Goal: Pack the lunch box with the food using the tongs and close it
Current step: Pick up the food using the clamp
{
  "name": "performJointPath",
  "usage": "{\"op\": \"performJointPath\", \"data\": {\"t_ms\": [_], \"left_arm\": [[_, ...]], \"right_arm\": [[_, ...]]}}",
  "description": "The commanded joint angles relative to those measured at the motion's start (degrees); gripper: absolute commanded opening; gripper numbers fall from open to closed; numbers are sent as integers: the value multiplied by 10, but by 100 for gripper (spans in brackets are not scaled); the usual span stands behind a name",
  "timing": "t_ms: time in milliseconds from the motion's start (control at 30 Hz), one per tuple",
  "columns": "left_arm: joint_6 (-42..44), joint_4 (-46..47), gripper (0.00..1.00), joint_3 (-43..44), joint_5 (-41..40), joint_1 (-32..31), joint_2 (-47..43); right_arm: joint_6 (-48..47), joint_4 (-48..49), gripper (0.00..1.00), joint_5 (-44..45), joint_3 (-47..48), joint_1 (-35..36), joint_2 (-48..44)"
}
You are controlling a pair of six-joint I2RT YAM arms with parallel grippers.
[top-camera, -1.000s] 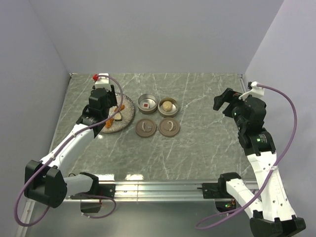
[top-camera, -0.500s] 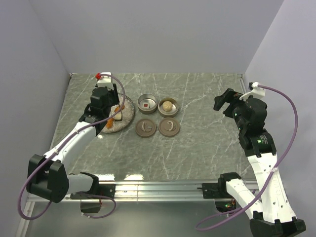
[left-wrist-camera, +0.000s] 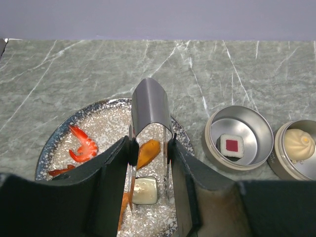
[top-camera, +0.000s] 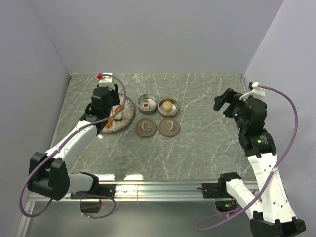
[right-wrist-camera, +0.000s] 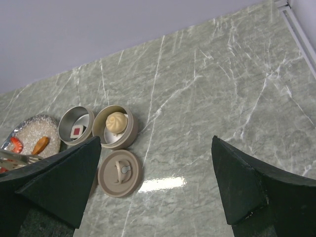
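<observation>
My left gripper (left-wrist-camera: 151, 157) is shut on the silvery tongs (left-wrist-camera: 150, 101) above the speckled plate (left-wrist-camera: 59, 143). The tong arms straddle a white square piece (left-wrist-camera: 144, 191), the left arm at its edge. An orange piece (left-wrist-camera: 148, 153), a red shrimp (left-wrist-camera: 83, 145) and other orange-red bits also lie on the plate. The lunch box is two open round tins: one (top-camera: 148, 103) holds a white piece with a red centre (left-wrist-camera: 231, 145), the other (top-camera: 168, 106) a tan bun (left-wrist-camera: 298, 144). My right gripper (top-camera: 223, 102) hangs open and empty at the right, away from them.
Two tan lids (top-camera: 145, 128) (top-camera: 169, 127) lie handle-up on the marble table just in front of the tins. Grey walls close the table at the back and both sides. A metal rail (top-camera: 158, 190) runs along the near edge.
My left gripper with the tongs has shifted slightly toward the tins over the plate. The right arm has not moved.
</observation>
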Motion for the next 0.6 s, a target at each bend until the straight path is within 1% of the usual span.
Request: {"op": "performJointPath", "data": {"t_ms": [0, 333, 400, 433, 533, 567], "left_arm": [[-2, 30, 44, 22, 9, 2, 6], [4, 38, 44, 6, 3, 2, 15], [4, 39, 42, 5, 4, 2, 18], [6, 40, 38, 4, 3, 2, 19], [9, 45, 29, 2, 5, 2, 15], [10, 43, 28, 3, 6, 2, 13]], "right_arm": [[-3, 4, 100, 5, 29, 2, -5], [-3, 2, 100, 5, 27, 2, -7], [-4, 1, 100, 3, 29, 2, -5], [-4, 1, 100, 4, 29, 2, -3], [-6, 0, 99, 6, 34, 2, -3], [-7, -1, 99, 6, 34, 2, -3]]}}
